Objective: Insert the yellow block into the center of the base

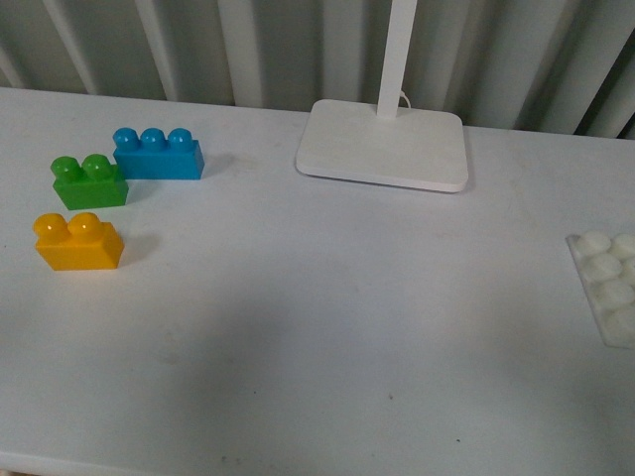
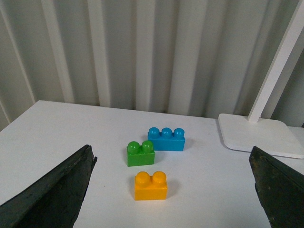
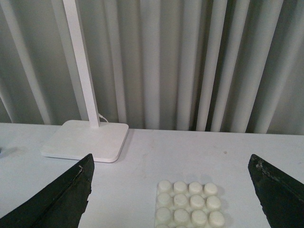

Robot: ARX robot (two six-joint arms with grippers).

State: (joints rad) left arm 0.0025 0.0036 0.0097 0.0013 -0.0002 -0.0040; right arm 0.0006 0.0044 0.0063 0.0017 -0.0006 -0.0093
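Sitting apparently untouched: yellow block [image 1: 79,244], base [image 1: 606,290]

Of my left hand [image 2: 171,149] only two fingers [image 2: 52,194] show, one in each lower corner of the left wrist frame. They are dark, nearly black, with a dull, slightly rough, speckled surface. Each is a broad flat wedge narrowing to a blunt tip, its inner edge straight and slanted. A thin paler line runs along the upper edges. My right hand [image 3: 171,156] looks the same in the right wrist frame: two matte charcoal fingers [image 3: 57,199], wedge-shaped and faintly grainy, filling the lower corners.
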